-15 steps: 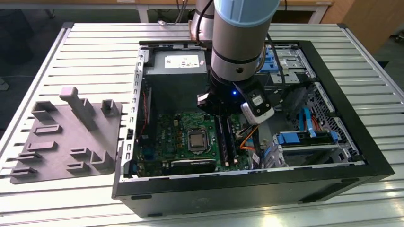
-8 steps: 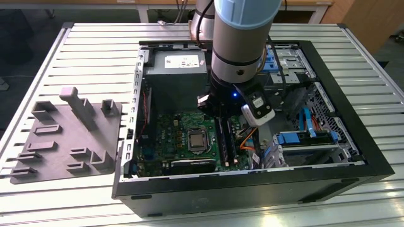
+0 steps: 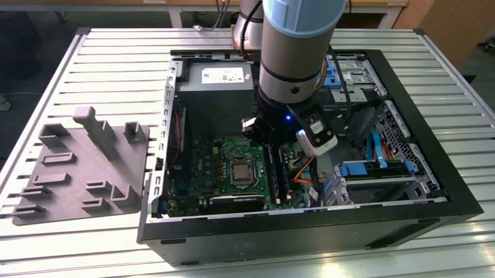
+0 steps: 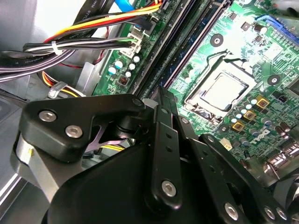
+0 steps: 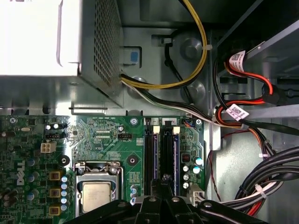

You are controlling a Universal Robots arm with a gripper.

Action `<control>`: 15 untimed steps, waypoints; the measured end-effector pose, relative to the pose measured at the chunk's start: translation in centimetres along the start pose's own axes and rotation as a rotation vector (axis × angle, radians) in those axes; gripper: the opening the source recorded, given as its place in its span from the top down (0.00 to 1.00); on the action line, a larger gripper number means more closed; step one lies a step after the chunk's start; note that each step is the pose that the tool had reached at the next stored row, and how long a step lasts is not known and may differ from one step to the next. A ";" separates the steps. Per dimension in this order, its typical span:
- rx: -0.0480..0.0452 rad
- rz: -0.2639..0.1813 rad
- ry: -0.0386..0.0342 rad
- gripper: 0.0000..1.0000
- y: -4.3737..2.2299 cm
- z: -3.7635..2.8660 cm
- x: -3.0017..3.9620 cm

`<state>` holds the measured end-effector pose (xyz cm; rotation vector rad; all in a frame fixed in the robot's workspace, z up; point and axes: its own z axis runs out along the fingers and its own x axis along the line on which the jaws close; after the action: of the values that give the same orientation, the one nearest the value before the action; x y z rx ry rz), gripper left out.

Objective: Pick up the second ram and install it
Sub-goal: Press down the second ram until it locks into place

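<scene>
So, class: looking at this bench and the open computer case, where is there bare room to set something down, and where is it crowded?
Free: the slatted table beyond the grey parts tray, and the strip in front of the computer case. Crowded: inside the case, where the gripper sits over the memory slots, between the processor socket and the cable bundle.

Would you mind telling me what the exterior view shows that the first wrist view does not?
Exterior view: the grey moulded tray on the slatted table, at that view's left of the open computer case, with the arm reaching into the case. First wrist view: yellow cables and a red cable. Both: the green motherboard, processor socket and memory slots.
</scene>
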<state>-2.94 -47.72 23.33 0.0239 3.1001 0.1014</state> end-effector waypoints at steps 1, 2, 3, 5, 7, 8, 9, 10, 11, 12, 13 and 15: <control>0.0000 0.000 0.0000 0.89 0.00 0.00 0.00; 0.0001 0.000 0.0000 0.89 -0.01 0.00 0.00; 0.0001 0.000 0.0000 0.89 -0.01 0.00 0.00; 0.0000 0.000 0.0000 0.89 -0.08 0.00 0.00; 0.0000 0.000 0.0000 0.89 -0.23 -0.01 0.00; 0.0001 0.000 0.0000 0.89 -0.24 -0.02 0.00; 0.0001 0.000 0.0000 0.89 -0.26 -0.02 0.00; 0.0000 0.000 0.0000 0.89 -0.29 -0.02 0.00; 0.0000 0.000 0.0000 0.89 -0.31 -0.02 0.00; 0.0001 0.000 0.0000 0.89 -0.34 -0.02 0.00; 0.0000 0.000 0.0000 0.89 -0.37 -0.02 0.00; 0.0000 0.000 0.0000 0.89 -0.43 -0.03 -0.01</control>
<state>-2.94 -48.15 23.33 0.0238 3.1001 0.1013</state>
